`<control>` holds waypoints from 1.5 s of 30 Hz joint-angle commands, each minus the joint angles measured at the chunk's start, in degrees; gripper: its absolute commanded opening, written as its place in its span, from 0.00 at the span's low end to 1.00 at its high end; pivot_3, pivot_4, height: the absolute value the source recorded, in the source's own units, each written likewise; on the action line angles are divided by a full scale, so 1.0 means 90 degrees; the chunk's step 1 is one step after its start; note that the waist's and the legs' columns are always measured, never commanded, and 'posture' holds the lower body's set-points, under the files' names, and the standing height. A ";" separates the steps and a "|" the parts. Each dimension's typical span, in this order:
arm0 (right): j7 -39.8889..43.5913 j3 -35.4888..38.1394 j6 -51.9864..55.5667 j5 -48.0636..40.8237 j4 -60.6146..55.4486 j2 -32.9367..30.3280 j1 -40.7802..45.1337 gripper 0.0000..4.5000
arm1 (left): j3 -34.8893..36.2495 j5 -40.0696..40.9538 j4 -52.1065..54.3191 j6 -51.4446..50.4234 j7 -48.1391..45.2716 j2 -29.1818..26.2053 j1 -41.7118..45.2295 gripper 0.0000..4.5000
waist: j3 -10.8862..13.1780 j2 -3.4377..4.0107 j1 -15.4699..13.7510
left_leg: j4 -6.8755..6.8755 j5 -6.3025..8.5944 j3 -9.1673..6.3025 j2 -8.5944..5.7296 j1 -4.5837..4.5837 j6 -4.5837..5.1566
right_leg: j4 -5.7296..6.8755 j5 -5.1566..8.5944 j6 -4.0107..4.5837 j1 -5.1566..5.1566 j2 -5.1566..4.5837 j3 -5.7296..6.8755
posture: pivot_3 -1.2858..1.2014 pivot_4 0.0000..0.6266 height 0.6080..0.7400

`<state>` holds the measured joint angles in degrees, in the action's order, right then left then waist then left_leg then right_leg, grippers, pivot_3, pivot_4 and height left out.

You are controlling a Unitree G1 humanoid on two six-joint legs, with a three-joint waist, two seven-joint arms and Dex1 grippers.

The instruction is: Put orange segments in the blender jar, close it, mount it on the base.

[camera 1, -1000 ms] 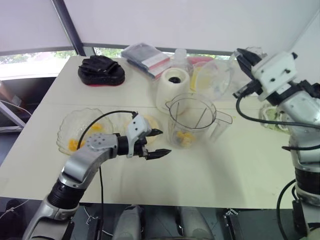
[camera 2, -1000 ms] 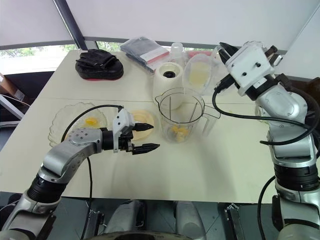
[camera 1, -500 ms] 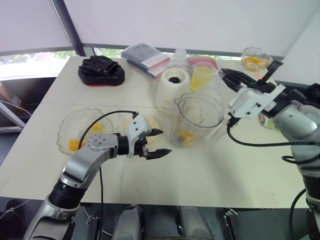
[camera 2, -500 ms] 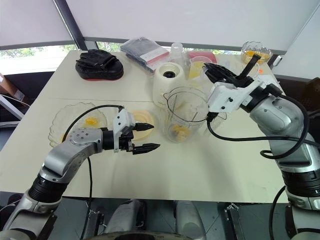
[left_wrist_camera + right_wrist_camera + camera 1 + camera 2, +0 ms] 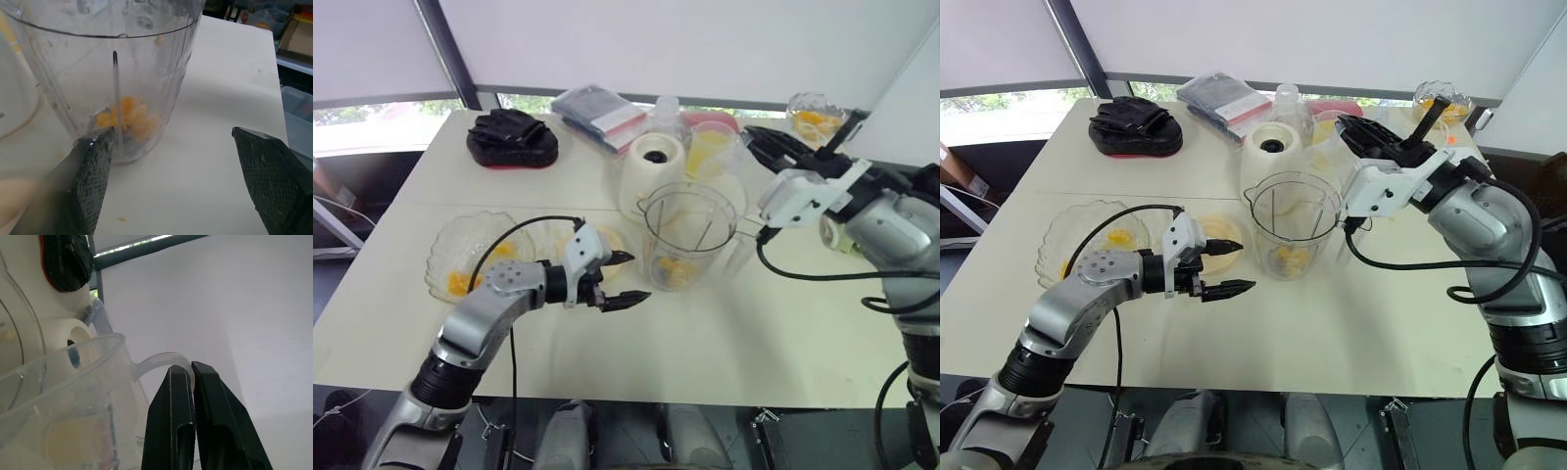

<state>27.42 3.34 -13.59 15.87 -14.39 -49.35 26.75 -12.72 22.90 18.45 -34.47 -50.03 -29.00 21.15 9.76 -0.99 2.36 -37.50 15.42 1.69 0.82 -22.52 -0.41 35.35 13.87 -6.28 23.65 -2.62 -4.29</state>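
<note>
Placement governs this step: right claw (image 5: 190, 372), clamped on the clear cup (image 5: 73, 396) handle, should set it down away from blender jar (image 5: 685, 235); left claw (image 5: 634, 276) stands apart.

No text, label or number is legible — neither on the blender jar (image 5: 688, 245) nor on the base (image 5: 646, 181).

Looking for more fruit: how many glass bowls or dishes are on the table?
3: a scalloped bowl front left, a shallow dish by the left claw, a small bowl at the far right corner. The right arm may hide another.
</note>
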 commanded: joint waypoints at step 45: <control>-0.2879 0.3826 0.3968 -0.3117 -0.0048 0.3788 -0.1130 0.01 | -0.0006 -0.0060 0.0085 0.0006 -0.0107 0.0060 0.0054 0.88 | 0.0000 0.0002 -0.0003 | -0.0045 0.0000 -0.0012 0.0003 0.0001 0.0000 | 0.0054 0.0000 0.0001 -0.0007 0.0000 0.0005 | 0.52 0.24 1.00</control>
<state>3.21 35.33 25.22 -11.54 -15.31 -15.29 16.95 -12.72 21.94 17.00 -34.52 -50.99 -28.18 21.82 9.75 -0.97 2.33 -37.90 15.43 1.59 0.84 -22.51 -0.41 35.83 13.87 -6.27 23.58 -2.62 -4.24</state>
